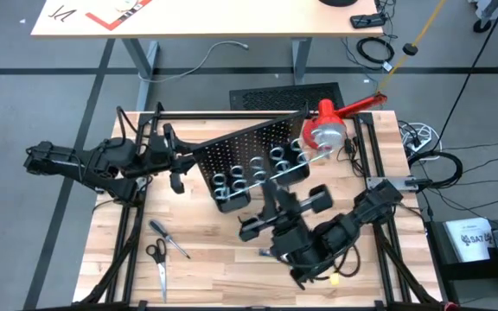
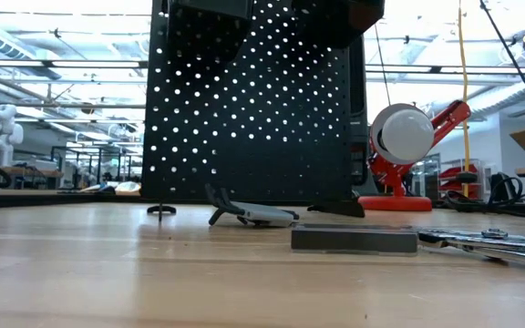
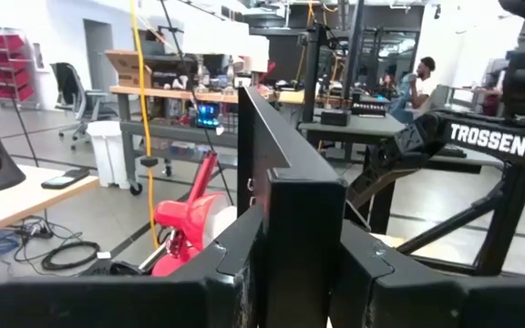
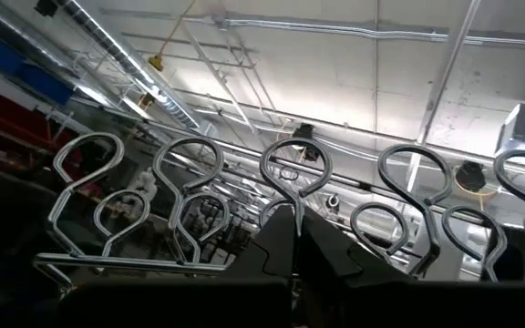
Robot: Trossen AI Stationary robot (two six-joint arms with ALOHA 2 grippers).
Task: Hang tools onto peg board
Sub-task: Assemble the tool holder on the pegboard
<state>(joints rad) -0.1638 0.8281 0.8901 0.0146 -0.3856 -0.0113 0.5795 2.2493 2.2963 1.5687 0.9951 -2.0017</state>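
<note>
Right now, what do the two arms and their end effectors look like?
Both arms are dark, jointed and blocky, with black cables running along them. The left arm ends in a black two-finger end effector; the right arm does too. White TROSSEN lettering marks a black link in the left wrist view.

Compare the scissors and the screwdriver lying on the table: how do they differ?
The scissors have black loop handles and two blades; the screwdriver is one thin straight shaft. The scissors lie closer to the table's near edge; the screwdriver lies closer to the peg board. Both lie flat on the wood, untouched, not yet hung.
</note>
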